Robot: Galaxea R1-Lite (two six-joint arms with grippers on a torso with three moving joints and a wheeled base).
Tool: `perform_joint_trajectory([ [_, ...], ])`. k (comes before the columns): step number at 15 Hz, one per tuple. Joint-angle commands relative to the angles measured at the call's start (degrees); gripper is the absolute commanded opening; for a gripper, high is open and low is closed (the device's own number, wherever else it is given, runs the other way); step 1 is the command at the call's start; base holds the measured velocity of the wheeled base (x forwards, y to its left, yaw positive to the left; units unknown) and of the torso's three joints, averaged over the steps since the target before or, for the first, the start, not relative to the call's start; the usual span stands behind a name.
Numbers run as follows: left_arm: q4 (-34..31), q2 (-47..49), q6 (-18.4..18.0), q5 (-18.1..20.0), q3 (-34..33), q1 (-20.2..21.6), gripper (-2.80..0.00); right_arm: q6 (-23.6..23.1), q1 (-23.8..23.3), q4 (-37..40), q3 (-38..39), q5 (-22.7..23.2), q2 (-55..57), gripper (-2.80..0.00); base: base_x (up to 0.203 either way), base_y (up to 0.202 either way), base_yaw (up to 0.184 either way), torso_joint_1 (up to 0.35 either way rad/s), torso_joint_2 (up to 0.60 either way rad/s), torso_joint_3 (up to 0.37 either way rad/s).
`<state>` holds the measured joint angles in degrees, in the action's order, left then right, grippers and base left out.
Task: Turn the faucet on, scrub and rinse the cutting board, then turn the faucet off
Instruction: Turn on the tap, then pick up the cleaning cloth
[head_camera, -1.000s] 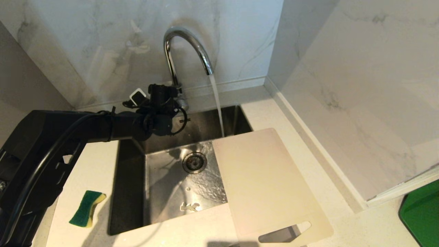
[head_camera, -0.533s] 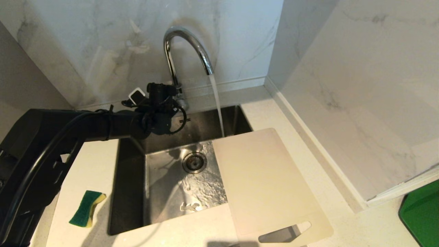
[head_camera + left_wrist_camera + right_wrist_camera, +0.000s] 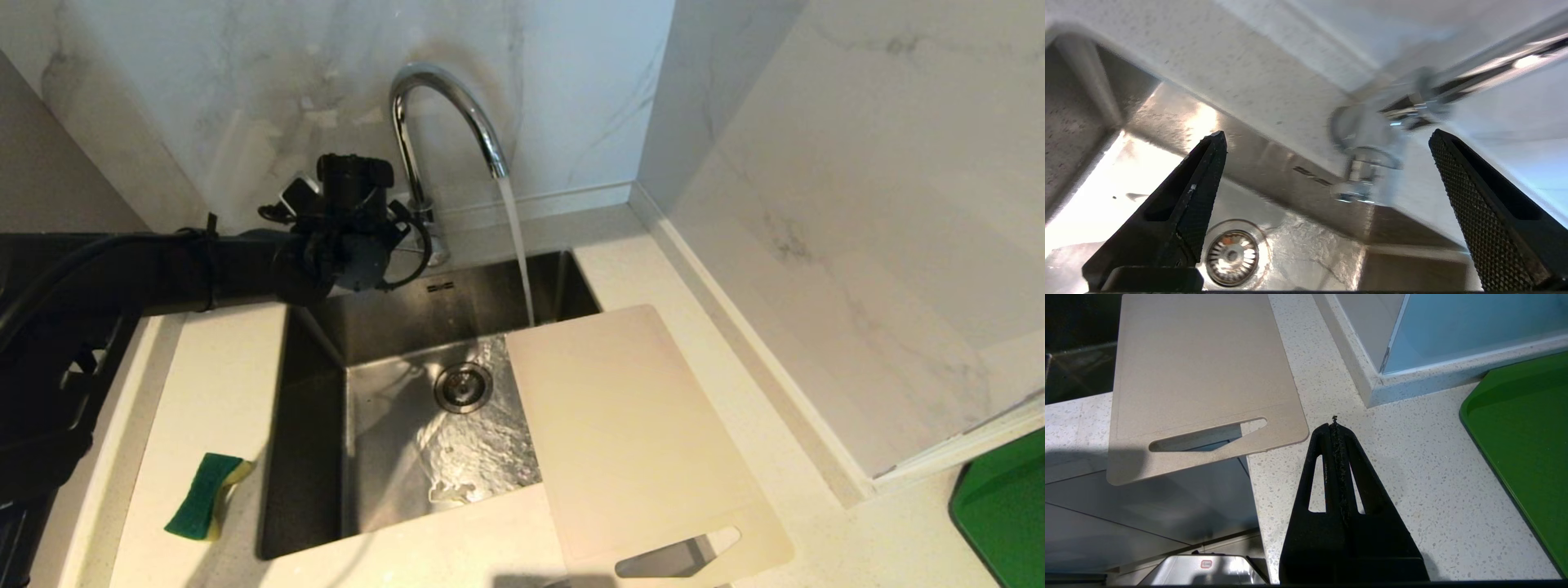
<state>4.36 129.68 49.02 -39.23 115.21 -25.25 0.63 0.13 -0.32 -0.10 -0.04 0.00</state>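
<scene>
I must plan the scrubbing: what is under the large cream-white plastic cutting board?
The cream-white cutting board bridges the steel sink's right side and the speckled white counter. The basin beneath is hidden.

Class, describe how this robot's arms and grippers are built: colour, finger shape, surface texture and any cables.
Both arms are matte black. The left arm is a thick tube with a black cable running along it and looping at the wrist. The left gripper has two tapered, pointed fingers with cross-hatched inner pads and a slot cut through each. The right gripper has the same slotted, pointed fingers.
</scene>
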Motion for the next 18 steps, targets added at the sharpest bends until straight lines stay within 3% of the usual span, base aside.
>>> perform_joint_trajectory([
  [1, -2.45, -3.05, -0.34, -0.26, -0.07, 0.09, 0.00, -0.02, 0.02, -0.03, 0.01, -0.02, 0.00, -2.80, 0.000, 0.000, 0.000, 0.000, 0.00, 0.000],
  [5, -9.14, -9.19, -3.68, 0.32, -1.78, 0.49, 0.00, -0.02, 0.00, -0.03, 0.03, 0.01, 0.00, -2.80, 0.000, 0.000, 0.000, 0.000, 0.00, 0.000],
  [10, -18.03, -17.50, -5.32, 5.98, -2.95, 2.05, 0.00, -0.02, 0.04, -0.03, 0.01, 0.04, 0.00, -2.80, 0.000, 0.000, 0.000, 0.000, 0.00, 0.000],
  [11, -19.47, -18.79, -5.34, 6.30, -2.99, 2.47, -0.78, -0.02, 0.04, -0.03, 0.01, 0.04, 0.00, -2.80, 0.000, 0.000, 0.000, 0.000, 0.00, 0.000],
  [12, -21.21, -20.21, -5.38, 6.62, -3.14, 2.72, -2.80, -0.02, 0.04, -0.03, 0.01, 0.04, 0.00, -2.80, 0.000, 0.000, 0.000, 0.000, 0.00, 0.000],
  [15, -26.76, -25.29, -6.05, 10.58, -4.00, 3.60, -2.80, -0.02, -0.02, -0.03, 0.01, 0.04, 0.00, -2.80, 0.000, 0.000, 0.000, 0.000, 0.00, 0.000],
  [18, -31.70, -29.84, -12.97, 12.47, -4.70, 5.78, -2.80, -0.02, 0.04, -0.03, 0.01, 0.04, 0.00, -2.80, 0.000, 0.000, 0.000, 0.000, 0.00, 0.000],
])
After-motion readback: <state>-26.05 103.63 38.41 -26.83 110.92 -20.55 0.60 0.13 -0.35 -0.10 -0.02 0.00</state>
